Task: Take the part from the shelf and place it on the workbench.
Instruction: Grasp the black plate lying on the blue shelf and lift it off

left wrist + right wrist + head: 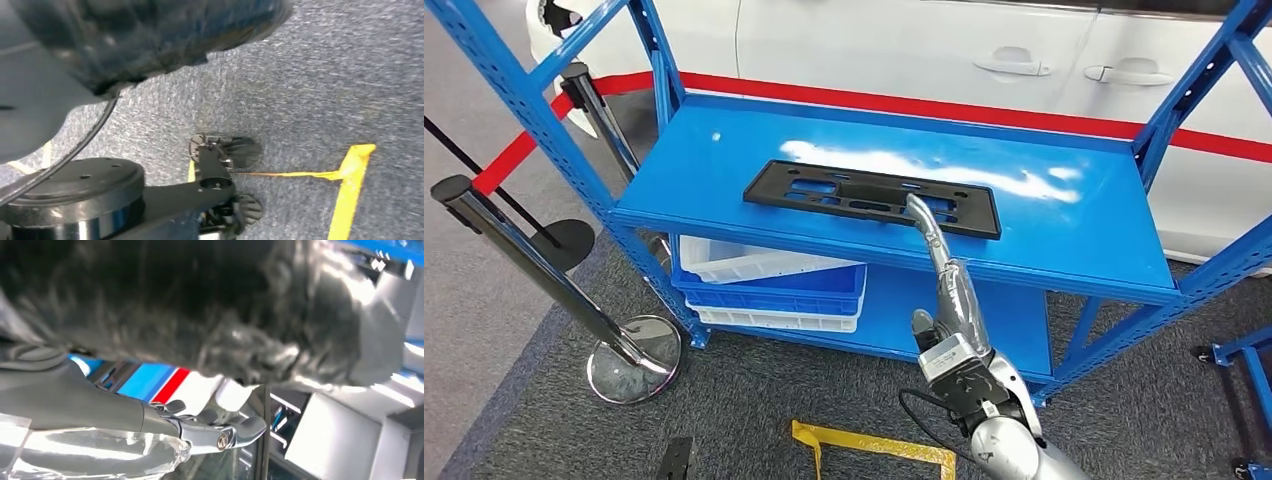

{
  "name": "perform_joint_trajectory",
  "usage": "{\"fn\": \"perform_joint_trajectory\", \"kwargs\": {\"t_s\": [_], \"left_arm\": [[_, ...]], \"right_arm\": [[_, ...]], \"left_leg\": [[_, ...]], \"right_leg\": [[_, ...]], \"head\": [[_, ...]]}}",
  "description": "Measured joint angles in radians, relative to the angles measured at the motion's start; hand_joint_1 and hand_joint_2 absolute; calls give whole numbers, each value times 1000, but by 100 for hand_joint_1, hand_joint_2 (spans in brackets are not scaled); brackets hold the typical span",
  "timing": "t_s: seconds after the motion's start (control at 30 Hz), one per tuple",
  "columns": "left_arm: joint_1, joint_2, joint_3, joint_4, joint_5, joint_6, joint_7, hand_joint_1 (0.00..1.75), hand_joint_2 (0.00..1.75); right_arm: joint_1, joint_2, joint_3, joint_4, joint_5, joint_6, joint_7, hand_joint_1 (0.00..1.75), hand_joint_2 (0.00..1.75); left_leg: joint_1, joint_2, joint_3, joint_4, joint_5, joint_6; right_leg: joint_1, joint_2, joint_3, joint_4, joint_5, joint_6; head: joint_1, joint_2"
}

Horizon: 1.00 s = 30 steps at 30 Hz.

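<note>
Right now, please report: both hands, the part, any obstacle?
Right hand reaching to black part, fingertip at its near edge, no grip yet. Left hand hangs low over carpet. Part flat on blue shelf. Nothing blocking.

The part [872, 198] lies flat on the shelf [724, 170], toward the front edge, near the middle. The right hand [944, 290] reaches up from below, fingertips at the part's front edge. Bins [769, 285] sit stacked on the lower level, left side. A car [904, 45] stands behind; posts [534, 270] stand left.

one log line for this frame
stage: reaching | right hand: fingertip at black part near edge | part: flat on shelf
</note>
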Motion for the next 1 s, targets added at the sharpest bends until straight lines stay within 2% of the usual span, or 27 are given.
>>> {"fn": "perform_joint_trajectory", "kwargs": {"t_s": [0.07, 0.1, 0.2, 0.23, 0.27, 0.3, 0.33, 0.4, 0.47, 0.57, 0.63, 0.7, 0.73, 0.77, 0.8, 0.87, 0.9, 0.93, 1.0], "left_arm": [[3, -1, -2, 0, 0, -1, 2, 0, 0], [2, -1, -3, 0, 0, -2, 2, 0, 0], [0, 0, -4, 0, 0, -2, 2, 0, 0], [1, 0, -4, 0, 0, -2, 3, 0, 0], [1, 0, -4, 0, 0, -2, 3, 0, 0], [2, 0, -5, 0, 0, -3, 3, 0, 0], [2, 0, -6, 0, 0, -3, 4, 0, 0], [1, 0, -7, 0, 0, -4, 3, 0, 0], [0, 0, -9, 0, 0, -5, 1, 0, 0], [-3, 1, -10, 0, -2, -6, -2, 0, 0], [-6, 1, -11, 0, -3, -7, -3, 0, 0], [-7, 1, -12, 0, -4, -8, -3, 0, 0], [-7, 0, -12, 0, -4, -8, -3, 0, 0], [-7, 0, -12, 0, -4, -8, -3, 0, 0], [-7, 0, -12, 0, -4, -8, -3, 0, 0], [-8, 1, -12, 0, -4, -7, -3, 0, 0], [-10, 2, -12, 0, -4, -7, -3, 0, 0], [-11, 3, -12, 0, -4, -8, -3, 0, 0], [-12, 4, -12, 0, -3, -8, -3, 0, 0]], "right_arm": [[-2, 0, 3, 4, 5, 0, 4, 0, 0], [-4, 0, 4, 5, 6, 0, 5, 0, 0], [-5, 0, 9, 11, 6, 0, 7, 0, 131], [-5, 0, 11, 14, 6, 0, 8, 0, 175], [-5, 0, 13, 17, 6, 0, 8, 0, 175], [-5, 0, 14, 20, 6, 0, 9, 0, 175], [-5, 0, 16, 22, 6, 0, 9, 0, 175], [-7, 0, 17, 25, 6, 1, 9, 0, 175], [-11, 0, 19, 27, 7, 4, 9, 0, 175], [-17, 1, 28, 34, 8, 17, 10, 0, 175], [-23, 5, 36, 38, 10, 25, 10, 0, 87], [-29, 8, 43, 44, 11, 32, 11, 0, 0], [-31, 8, 47, 48, 12, 35, 12, 0, 0], [-31, 8, 51, 51, 13, 37, 12, 0, 0], [-31, 8, 55, 53, 15, 37, 13, 0, 0], [-32, 9, 60, 55, 18, 37, 14, 0, 0], [-32, 9, 61, 55, 19, 37, 16, 0, 0], [-33, 9, 62, 55, 20, 37, 18, 0, 0], [-34, 9, 64, 56, 20, 37, 20, 0, 0]], "left_leg": [[3, 0, 6, -7, 21, 17], [4, 1, 8, -11, 25, 25], [-1, 2, 7, -15, 29, 35], [-3, 2, 6, -14, 28, 36], [-5, 1, 6, -14, 28, 36], [-6, 1, 6, -13, 28, 36], [-6, 0, 6, -11, 27, 35], [-9, -1, 5, -7, 25, 31], [-13, -1, 2, -6, 25, 23], [-11, 0, -3, 1, 19, 8], [-8, 0, -30, 59, -22, 0], [-6, 1, -83, 173, -81, -6], [-5, 1, -107, 224, -98, -8], [-5, 1, -117, 245, -97, -9], [-6, 1, -110, 230, -77, -8], [-8, 1, -55, 115, -13, 2], [-11, 1, -24, 54, 10, 8], [-14, 1, -4, 12, 22, 13], [-20, 0, 9, -13, 21, 19]], "right_leg": [[-1, 0, -1, 11, -11, 12], [-2, -1, -11, 37, -30, 16], [-5, -1, -88, 208, -123, 23], [-5, -1, -107, 250, -135, 24], [-5, -1, -110, 260, -130, 24], [-5, -1, -94, 234, -108, 23], [-5, -1, -63, 177, -75, 21], [-3, -1, -3, 57, -33, 13], [1, 0, 18, 7, -25, 5], [1, 0, 19, -2, -18, -11], [-3, -2, 22, -9, -14, -22], [-1, -4, 22, -9, -15, -27], [0, -4, 22, -9, -16, -29], [2, -4, 22, -9, -16, -30], [3, -3, 23, -8, -17, -30], [4, -1, 27, -8, -20, -29], [6, -1, 28, -8, -22, -27], [7, -1, 28, -7, -23, -24], [8, -1, 26, -9, -23, -16]], "head": [[1, 0], [3, 0], [7, 0], [7, 0], [7, 0], [7, 0], [7, 0], [7, 0], [5, 0], [4, 0], [1, 0], [-1, 0], [-1, 0], [-1, 0], [-1, 0], [-1, 0], [0, 0], [0, 0], [0, 0]]}}
